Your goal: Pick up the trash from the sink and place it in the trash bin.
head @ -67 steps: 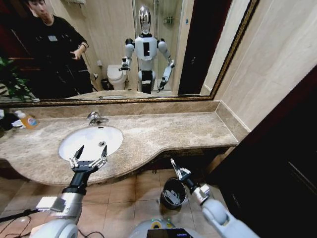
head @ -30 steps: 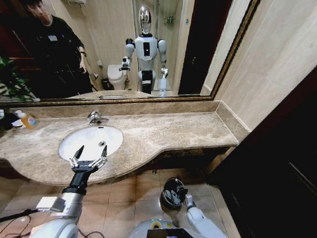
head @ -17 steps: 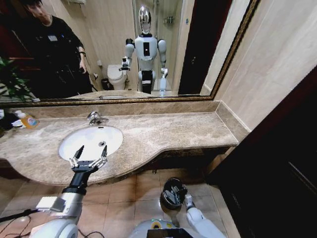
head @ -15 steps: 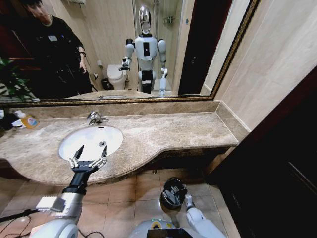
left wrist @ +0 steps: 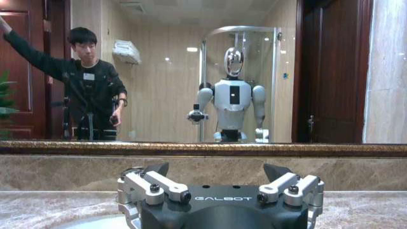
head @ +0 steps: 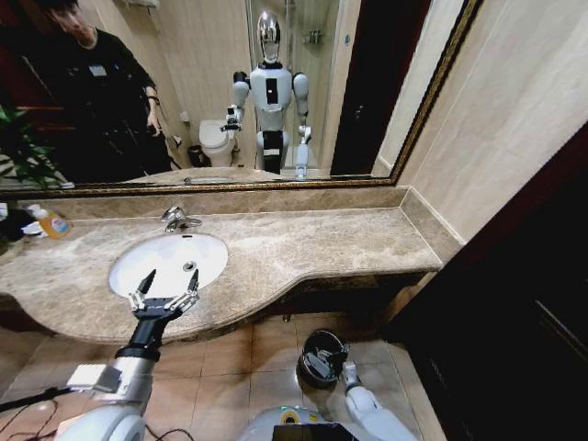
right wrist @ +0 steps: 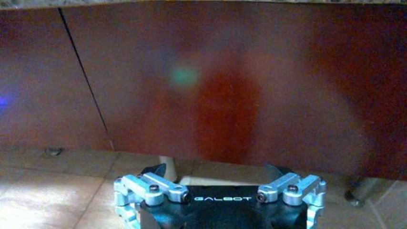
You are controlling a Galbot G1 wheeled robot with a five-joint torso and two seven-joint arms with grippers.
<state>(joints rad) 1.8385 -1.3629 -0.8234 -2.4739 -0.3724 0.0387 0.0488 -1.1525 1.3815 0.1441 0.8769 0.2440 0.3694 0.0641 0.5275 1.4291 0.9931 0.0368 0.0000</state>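
Marble counter (head: 303,243) w/ orange bottle (head: 50,222)

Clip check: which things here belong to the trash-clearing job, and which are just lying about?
Job:
- sink
- trash bin on the floor, white trash inside
- left pincer, open above the sink's front rim
- right pincer, open at the bin

Just there:
- faucet
- orange-liquid bottle
- mirror

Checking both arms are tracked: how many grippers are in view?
2. The left gripper hangs at the sink's front edge, fingers open; the right gripper is low at the trash bin on the floor, fingers open.
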